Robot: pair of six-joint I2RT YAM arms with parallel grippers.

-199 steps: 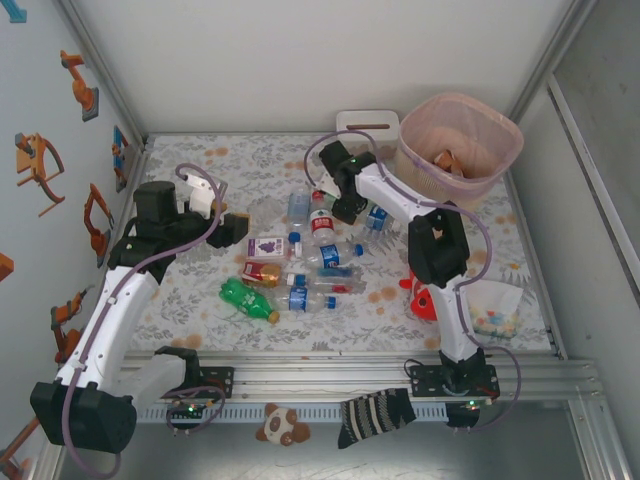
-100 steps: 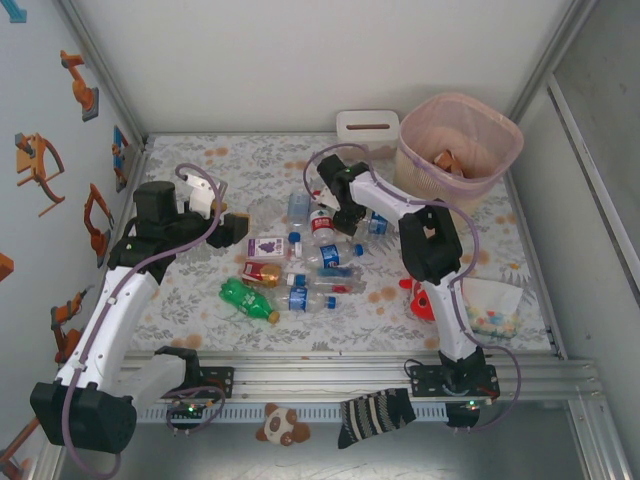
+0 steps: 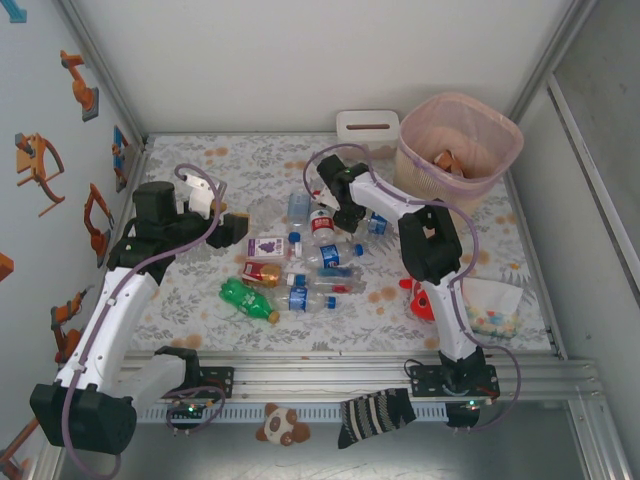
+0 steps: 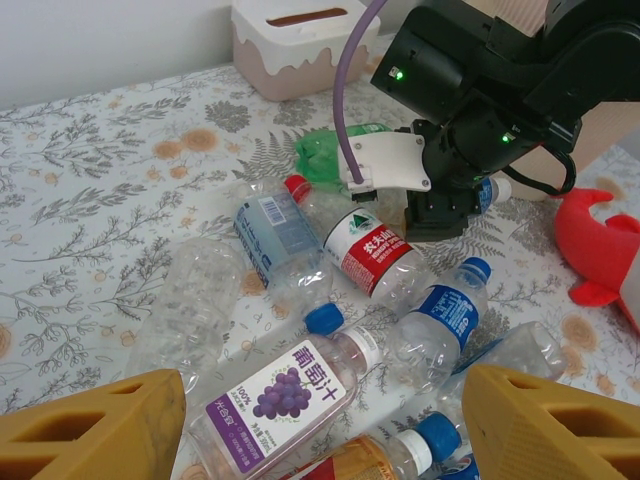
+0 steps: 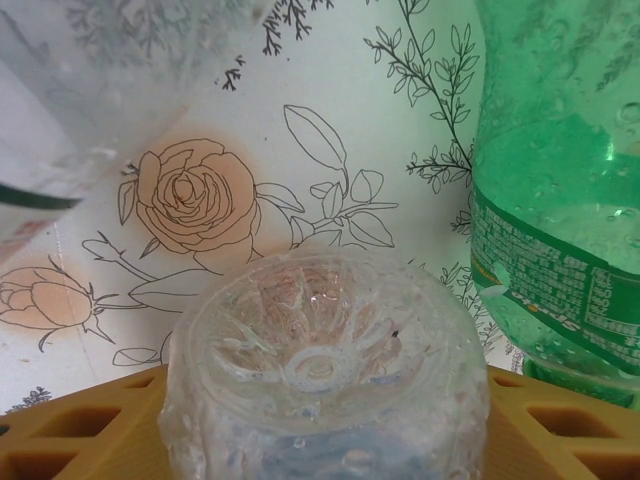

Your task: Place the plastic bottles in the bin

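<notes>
Several plastic bottles [image 3: 310, 255] lie in a heap mid-table: a purple grape-labelled one [image 4: 290, 395], a red-labelled one [image 4: 365, 250], blue-labelled ones [image 4: 440, 310] and a green one [image 3: 247, 299]. My right gripper [image 3: 345, 212] is down at the heap's far side. Between its yellow fingers [image 5: 60, 430] sits the base of a clear bottle [image 5: 325, 370], gripped on both sides, and another green bottle [image 5: 560, 200] lies just beside it. My left gripper [image 3: 240, 228] hovers open left of the heap with nothing held. The pink lattice bin [image 3: 505, 125] stands at the far right.
A white slotted tissue box [image 3: 367, 127] stands left of the bin. A red plush fish [image 3: 420, 297] and a bag of coloured bits [image 3: 495, 310] lie near the right arm's base. Walls close in the table on both sides.
My right gripper has lowered into the far side of the heap, its jaws narrowing onto the clear bottle. The left arm has not moved.
</notes>
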